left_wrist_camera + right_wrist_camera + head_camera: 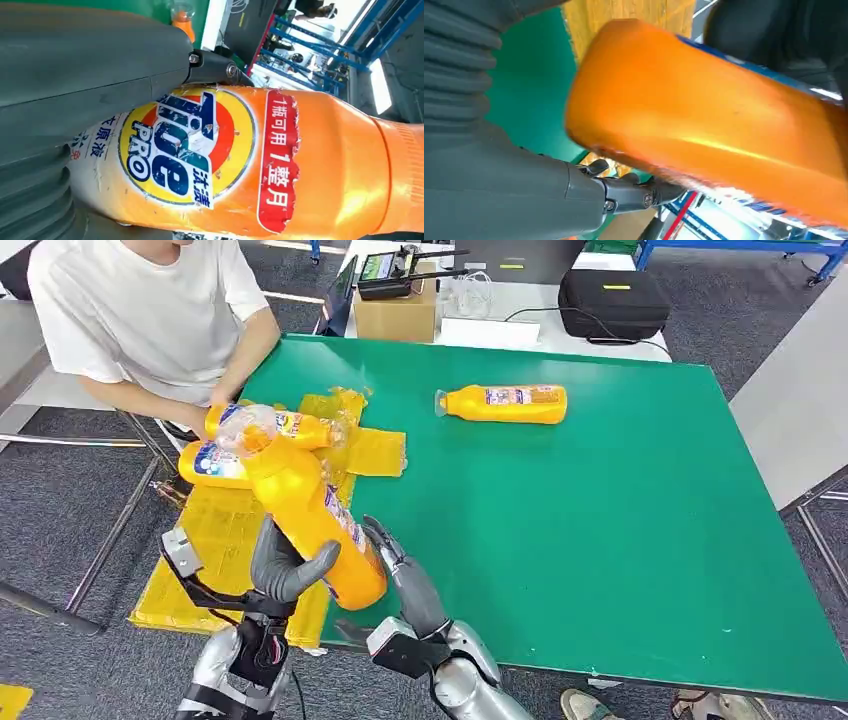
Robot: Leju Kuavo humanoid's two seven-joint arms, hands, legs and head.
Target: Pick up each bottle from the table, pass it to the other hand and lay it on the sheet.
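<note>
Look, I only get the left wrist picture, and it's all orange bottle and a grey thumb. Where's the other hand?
Observer: The right hand is up against the base of the held bottle, opposite the left hand, which grips it. I can't tell if the right one grips too.
Operator: Are any bottles lying on the table?
Observer: One lone bottle lies on its side on the green table, far from both hands.
Operator: And the sheet?
Observer: Two bottles lie on the yellow sheet, with a person's hand at them.
</note>
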